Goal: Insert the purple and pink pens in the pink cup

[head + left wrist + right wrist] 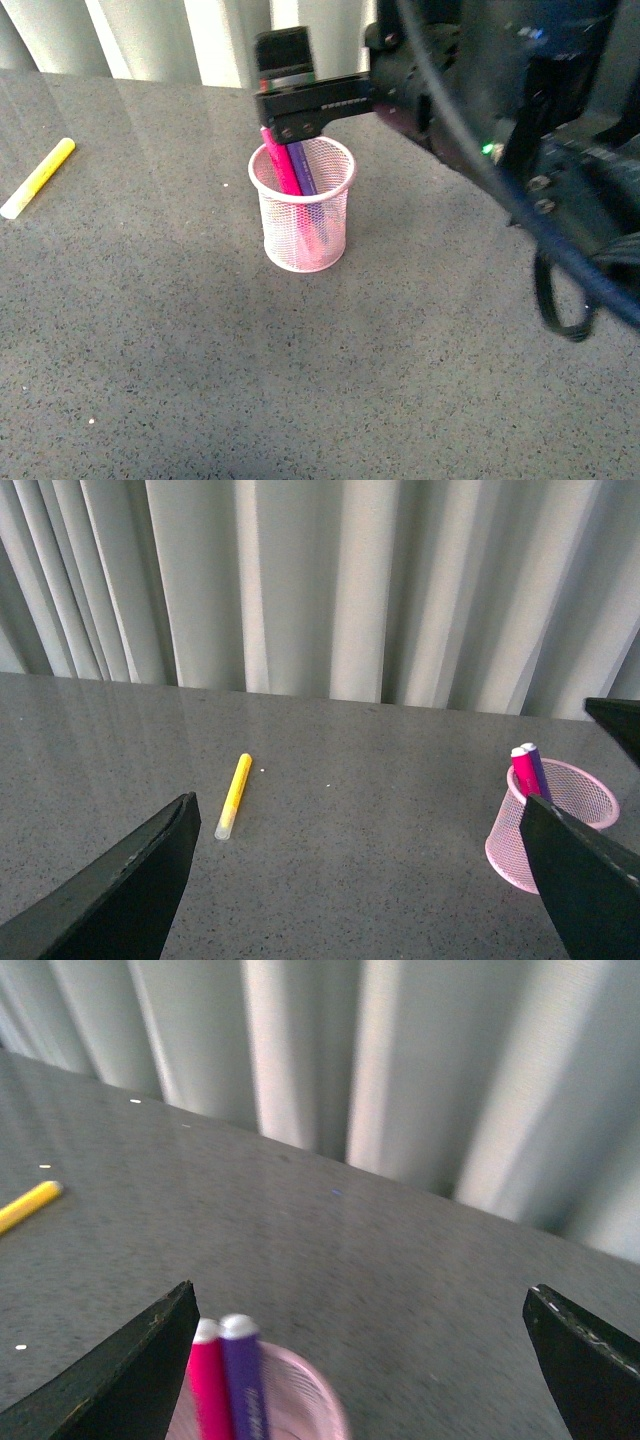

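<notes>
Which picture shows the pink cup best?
The front view: the whole pink cup shows, both pens inside. The left wrist view shows it small, partly behind a claw finger. The right wrist view shows only its blurry rim.

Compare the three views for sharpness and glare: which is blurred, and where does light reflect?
Right wrist view: soft, the pink cup rim smeared. Left wrist view: sharp, the yellow marker crisp, pale curtain sheen on the table. Front view: the right arm close and dark.
</notes>
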